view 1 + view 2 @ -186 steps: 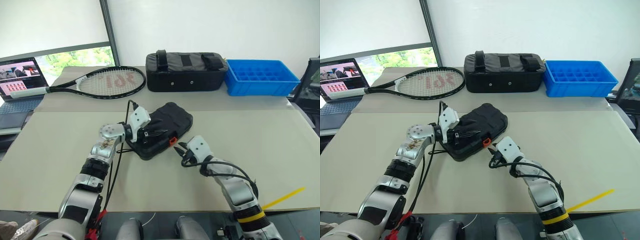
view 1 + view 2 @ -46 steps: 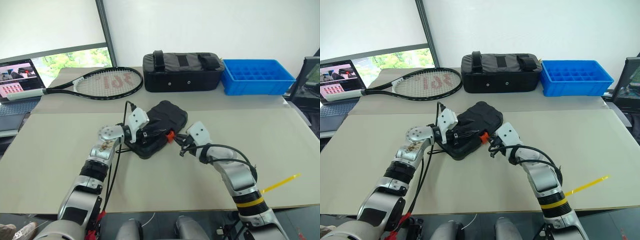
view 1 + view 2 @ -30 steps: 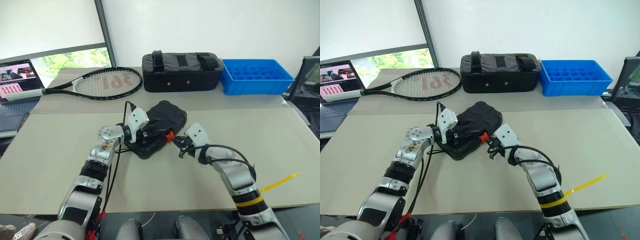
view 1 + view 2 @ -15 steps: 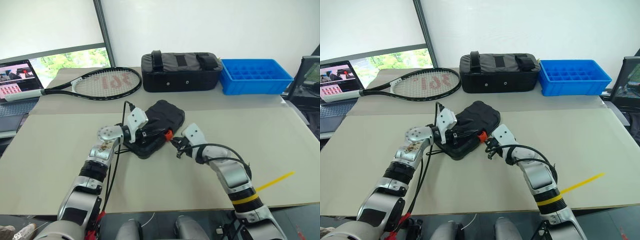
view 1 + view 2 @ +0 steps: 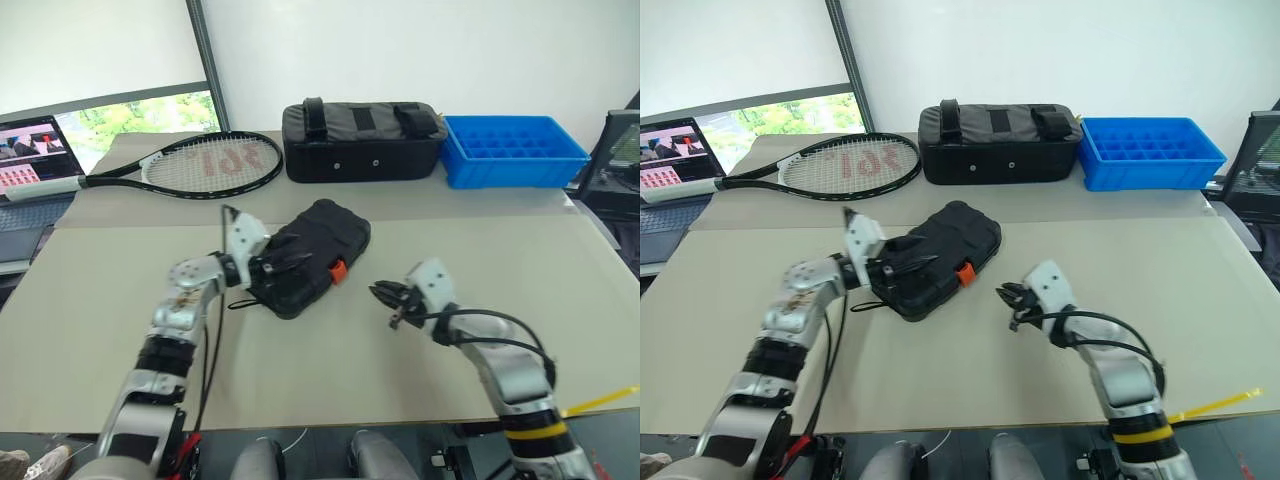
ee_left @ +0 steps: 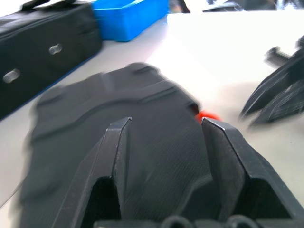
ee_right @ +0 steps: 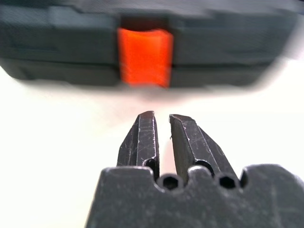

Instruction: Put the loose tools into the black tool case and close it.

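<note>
The tool case [image 5: 308, 256] lies shut on the bench [image 5: 330, 370], in the middle, its orange latch [image 5: 338, 270] facing right. The left hand [image 5: 272, 264] is at the case's left end — its fingers are spread apart over the lid and hold nothing. The right hand [image 5: 385, 296] sits off to the right, apart from the latch — its fingers are nearly pinched together, empty.

racket [image 5: 205, 160], fabric bag [image 5: 362, 140], blue crate [image 5: 515, 150], laptop [image 5: 30, 165].
</note>
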